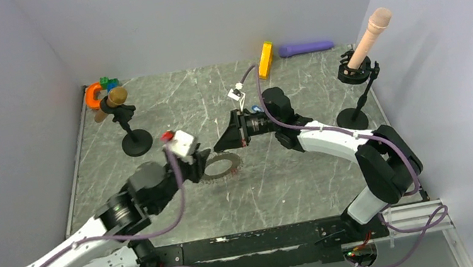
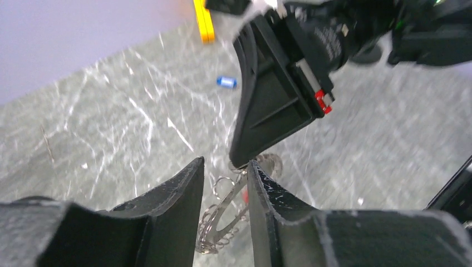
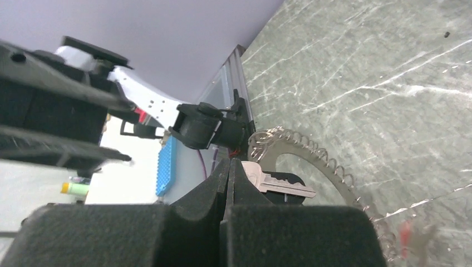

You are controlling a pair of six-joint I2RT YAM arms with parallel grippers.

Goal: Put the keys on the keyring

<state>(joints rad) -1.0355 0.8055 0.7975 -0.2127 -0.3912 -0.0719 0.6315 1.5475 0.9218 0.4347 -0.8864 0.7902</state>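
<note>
The keyring (image 1: pixel 221 167) is a flat grey ring edged with small wire loops, held up over mid-table. My left gripper (image 1: pixel 204 164) is at its left edge. In the left wrist view the left gripper (image 2: pixel 225 162) is open, with the keyring (image 2: pixel 222 207) seen edge-on in the gap. My right gripper (image 1: pixel 222 144) reaches in from the right, and its black fingers (image 2: pixel 273 105) touch the ring's far end. In the right wrist view the right gripper (image 3: pixel 229 162) is shut. A silver key (image 3: pixel 281 184) sticks out beside its tip over the keyring (image 3: pixel 328 161); I cannot tell if it is pinched. A short blue cylinder (image 1: pixel 256 109) lies behind.
A yellow block (image 1: pixel 266 59) and a purple cylinder (image 1: pixel 306 47) lie at the back wall. An orange horseshoe piece (image 1: pixel 93 95) with small bricks sits back left. Black stands hold a brown-tipped rod (image 1: pixel 121 119) and a peach microphone shape (image 1: pixel 367 48). A small white camera sits on my right gripper.
</note>
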